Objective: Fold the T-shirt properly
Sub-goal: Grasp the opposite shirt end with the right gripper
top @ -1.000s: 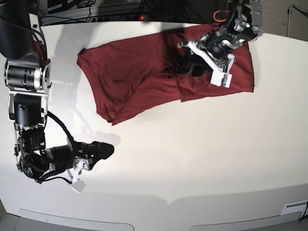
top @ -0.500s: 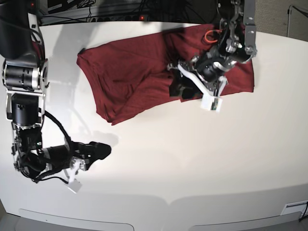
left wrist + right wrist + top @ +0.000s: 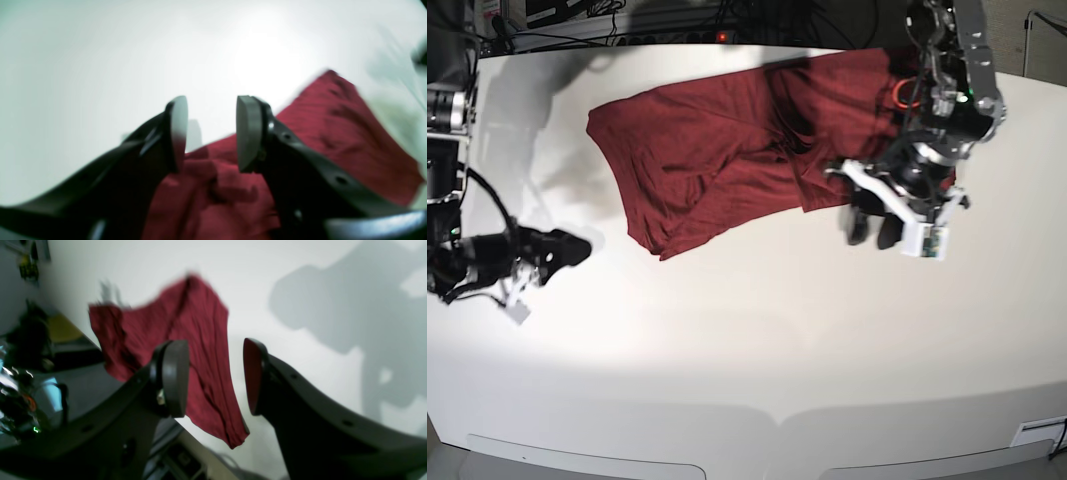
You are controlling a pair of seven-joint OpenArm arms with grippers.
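The left hand [image 3: 882, 228] hangs with its fingers spread and nothing between them, just off the near edge of the T-shirt [image 3: 727, 150], over bare table [image 3: 757, 340]; its wrist view shows the two pads apart with rumpled maroon cloth below and behind them. The right hand [image 3: 552, 250] is also open and empty, well apart from the cloth on the other side of the table, its own camera looking across at the garment from a distance. The T-shirt lies spread across the far part of the table, partly doubled over with creases near its middle and a loose layered corner at its near edge. By my reading no fold is in hand at this instant: both hands are between grasps. The next move calls for choosing an edge or corner, lowering onto it and pinching only the layers wanted, since the thin knit will bunch easily
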